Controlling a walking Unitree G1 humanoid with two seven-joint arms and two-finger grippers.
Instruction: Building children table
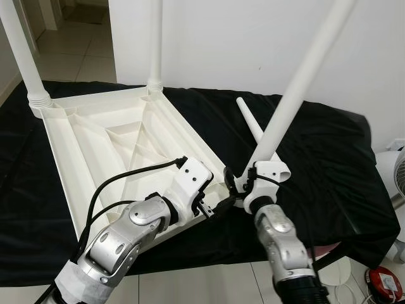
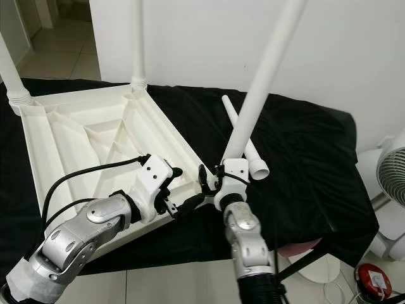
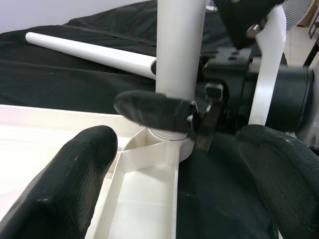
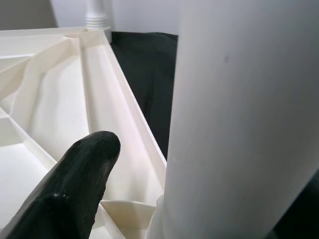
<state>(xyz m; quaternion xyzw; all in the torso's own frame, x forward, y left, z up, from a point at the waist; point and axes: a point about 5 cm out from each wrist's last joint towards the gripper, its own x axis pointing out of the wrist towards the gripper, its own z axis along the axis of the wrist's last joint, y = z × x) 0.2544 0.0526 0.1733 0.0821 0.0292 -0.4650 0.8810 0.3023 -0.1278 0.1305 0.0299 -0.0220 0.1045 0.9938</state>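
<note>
The white plastic children's tabletop (image 1: pixel 114 145) lies upside down on a black cloth (image 1: pixel 316 164), its ribbed underside facing up with raised diagonal braces and a low rim all round. Four long white plastic tube legs are in view. Two stand upright in the far corner sockets, well away from both tools: one far-left leg (image 1: pixel 19 50) and one far-middle leg (image 1: pixel 155 44), each with a ridged collar at its foot. A third, tilted leg (image 1: pixel 297 95) rises from the near corner socket just ahead of the right tool (image 1: pixel 237 190), leaning up and away to the right. The fourth, loose leg (image 1: pixel 253 130) lies flat on the cloth just beyond the right tool, touching nothing else.

The right tool is open around the foot of the tilted leg, one black finger (image 4: pixel 70 189) held in the air above the tabletop beside the tube. The left tool (image 1: pixel 209 209) sits at the same near corner, just beside the right one; its fingers (image 3: pixel 65 184) are spread apart with nothing between them, pointing at the socket where the tilted leg meets the tabletop
</note>
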